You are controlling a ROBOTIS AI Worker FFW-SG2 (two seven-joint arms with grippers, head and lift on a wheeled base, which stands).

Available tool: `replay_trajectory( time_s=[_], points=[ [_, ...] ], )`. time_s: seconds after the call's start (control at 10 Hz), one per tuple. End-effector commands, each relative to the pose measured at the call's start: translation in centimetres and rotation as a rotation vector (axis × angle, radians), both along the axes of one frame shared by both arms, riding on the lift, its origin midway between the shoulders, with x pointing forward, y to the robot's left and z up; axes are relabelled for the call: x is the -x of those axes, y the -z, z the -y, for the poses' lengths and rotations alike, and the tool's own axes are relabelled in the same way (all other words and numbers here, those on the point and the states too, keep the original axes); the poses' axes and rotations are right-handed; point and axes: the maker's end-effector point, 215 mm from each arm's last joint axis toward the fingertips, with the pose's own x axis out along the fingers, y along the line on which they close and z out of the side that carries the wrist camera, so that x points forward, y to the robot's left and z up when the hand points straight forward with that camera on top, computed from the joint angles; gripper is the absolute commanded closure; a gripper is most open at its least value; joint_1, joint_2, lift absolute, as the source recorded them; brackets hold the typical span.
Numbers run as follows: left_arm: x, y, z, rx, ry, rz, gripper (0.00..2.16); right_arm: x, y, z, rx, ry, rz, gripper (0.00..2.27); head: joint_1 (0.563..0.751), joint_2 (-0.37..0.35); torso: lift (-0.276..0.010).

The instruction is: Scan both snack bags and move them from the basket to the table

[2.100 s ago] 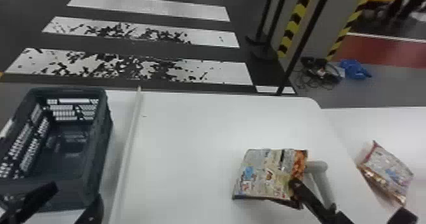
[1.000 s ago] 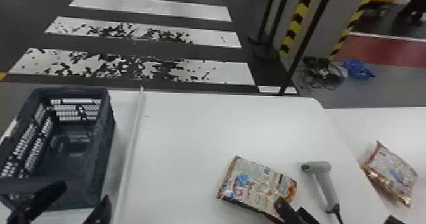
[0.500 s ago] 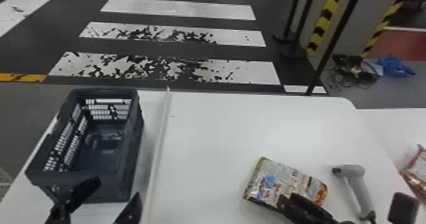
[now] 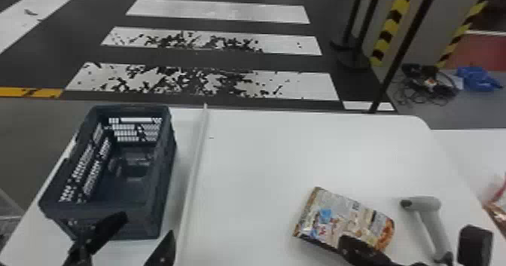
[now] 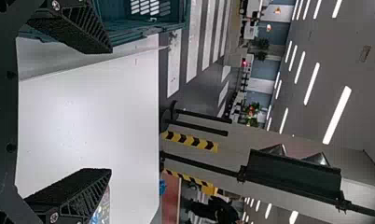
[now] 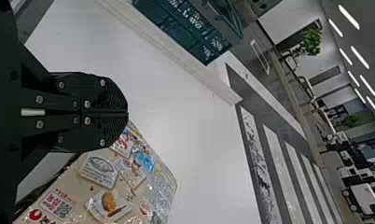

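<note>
Nearest, the black two-fingered left gripper (image 4: 147,225) holds its fingers spread; the black right gripper (image 4: 344,242), fingers pressed together, hides part of one glossy, multicoloured snack bag (image 4: 339,218) on the white table (image 4: 263,171). One pale grey, pistol-shaped scanner (image 4: 431,212) lies near that bag. One long, raised white strip (image 4: 194,178) stands between bag and one dark blue-grey, slatted plastic basket (image 4: 162,186). A second, reddish packet (image 4: 499,210), probably the other bag, is cut off at the head view's right edge.
</note>
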Motion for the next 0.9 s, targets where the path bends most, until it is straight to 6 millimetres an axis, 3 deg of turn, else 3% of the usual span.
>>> replay_trajectory(
  time_s=[0.0, 0.4, 0.6, 0.8],
  points=[
    [0.0, 0.0, 0.1, -0.001, 0.0, 0.0, 0.09, 0.5, 1.3, -0.5, 0.013, -0.021, -0.004, 2.25, 0.695, -0.071, -0.098],
    [0.2, 0.2, -0.1, -0.01, -0.001, -0.002, 0.09, -0.4, 5.6, -4.8, 0.059, -0.09, -0.031, 2.25, 0.695, -0.023, -0.098],
    [0.1, 0.0, -0.3, -0.013, -0.002, 0.009, 0.09, -1.1, 6.5, -6.5, 0.078, -0.102, -0.034, 2.25, 0.695, 0.023, -0.098],
    [0.0, -0.2, -0.4, -0.013, 0.0, 0.014, 0.09, -2.1, 6.9, -6.9, 0.099, -0.091, -0.03, 2.25, 0.695, 0.05, -0.098]
  ],
)
